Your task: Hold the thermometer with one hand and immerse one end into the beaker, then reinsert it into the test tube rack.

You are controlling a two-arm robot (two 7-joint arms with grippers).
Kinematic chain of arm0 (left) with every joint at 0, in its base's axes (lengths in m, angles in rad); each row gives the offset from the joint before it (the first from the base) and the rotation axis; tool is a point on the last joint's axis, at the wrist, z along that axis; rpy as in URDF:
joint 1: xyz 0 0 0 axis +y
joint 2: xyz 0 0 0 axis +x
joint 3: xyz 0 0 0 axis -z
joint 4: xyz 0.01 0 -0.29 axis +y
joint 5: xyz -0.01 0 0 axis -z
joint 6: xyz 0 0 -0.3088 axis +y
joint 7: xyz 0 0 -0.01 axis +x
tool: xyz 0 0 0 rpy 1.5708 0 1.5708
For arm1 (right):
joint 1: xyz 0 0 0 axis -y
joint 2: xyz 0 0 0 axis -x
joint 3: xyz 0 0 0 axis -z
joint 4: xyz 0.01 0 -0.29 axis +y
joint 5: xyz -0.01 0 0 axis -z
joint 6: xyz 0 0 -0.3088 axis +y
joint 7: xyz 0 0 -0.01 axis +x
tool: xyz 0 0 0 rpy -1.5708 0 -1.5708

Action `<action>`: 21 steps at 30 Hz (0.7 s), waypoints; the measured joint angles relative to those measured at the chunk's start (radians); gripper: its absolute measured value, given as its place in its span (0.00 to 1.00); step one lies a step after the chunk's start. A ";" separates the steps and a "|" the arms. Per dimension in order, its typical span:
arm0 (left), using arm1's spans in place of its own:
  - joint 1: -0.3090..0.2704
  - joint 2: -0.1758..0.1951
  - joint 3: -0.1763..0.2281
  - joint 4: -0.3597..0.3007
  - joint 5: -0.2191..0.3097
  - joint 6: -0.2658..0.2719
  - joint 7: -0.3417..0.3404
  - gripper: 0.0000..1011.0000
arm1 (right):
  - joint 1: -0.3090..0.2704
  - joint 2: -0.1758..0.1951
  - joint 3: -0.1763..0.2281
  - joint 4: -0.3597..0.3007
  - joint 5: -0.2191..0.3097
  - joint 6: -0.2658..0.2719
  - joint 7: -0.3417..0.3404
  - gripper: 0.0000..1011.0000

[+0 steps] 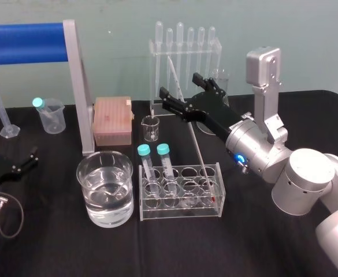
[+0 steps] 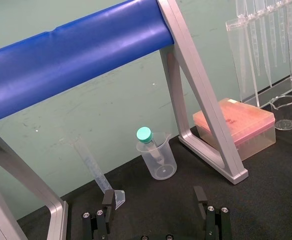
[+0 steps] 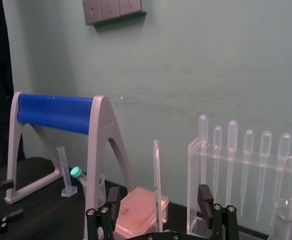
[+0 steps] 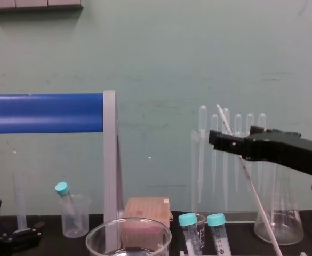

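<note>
Thermometer between right gripper's spread fingers, red tip in rack.

A laboratory: a pipette stand, test tube rack, beaker and measuring cylinder on a black-clothed worktop.

We are looking at the thermometer parked in the test tube rack, with the beaker just beside it.

The thermometer, a long, thin whitish rod, is leaning in a hole at the right end of the clear test tube rack, its small red tip sitting low and its top tilting back and left. The beaker, wide clear glass with a thick rim, is standing upright on the black table, just left of the rack, and we are seeing clear liquid filling it about halfway.
</note>
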 joint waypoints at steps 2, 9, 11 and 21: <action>0.000 0.000 0.000 0.000 0.000 0.000 0.000 1.00 | 0.001 -0.002 0.001 0.002 0.001 0.013 0.007 0.99; 0.000 0.000 0.000 0.000 0.000 0.000 0.000 1.00 | 0.007 -0.012 0.013 0.014 0.003 0.048 0.035 0.99; 0.000 0.000 0.000 0.000 0.000 0.000 0.000 1.00 | 0.007 -0.014 0.015 0.016 0.001 0.054 0.039 0.99; 0.000 0.000 0.000 0.000 0.000 0.000 0.000 1.00 | 0.009 -0.031 0.032 0.026 -0.016 0.085 0.056 0.99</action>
